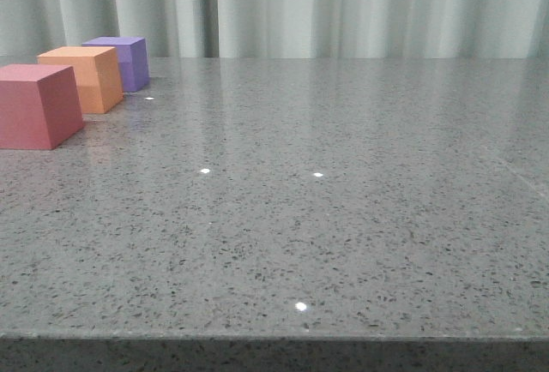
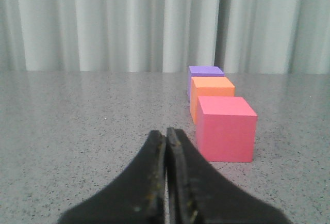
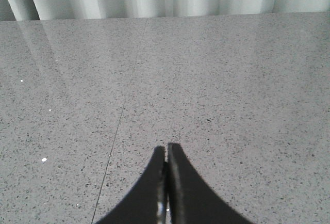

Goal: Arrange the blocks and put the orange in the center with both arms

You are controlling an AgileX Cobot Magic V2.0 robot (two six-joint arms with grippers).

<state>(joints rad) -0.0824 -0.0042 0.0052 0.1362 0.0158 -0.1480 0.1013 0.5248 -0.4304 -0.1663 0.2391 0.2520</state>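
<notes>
Three matte foam-like cubes stand in a single row at the far left of the grey speckled stone table: the pink-red cube nearest the camera, the solid orange cube behind it, and the purple cube farthest back, close to the pale pleated curtain. The orange cube therefore occupies the middle position of the row, so the arrangement reads as complete or nearly so; whether the neighbouring faces touch or are only just beside one another cannot be told from these views. The left gripper hangs low over the table, near the pink-red cube and offset to one side of the row, its jaws pressed together with nothing between them. The right gripper is likewise closed and empty, positioned over bare table well apart from the cubes. Neither arm appears in the front view. Remaining work appears limited to any final alignment of the row. The row sits close to the left border of the front view, where the table's side edge is not visible, so room on that side cannot be judged. To the right of the row the surface is wide and unobstructed up to the near edge.
</notes>
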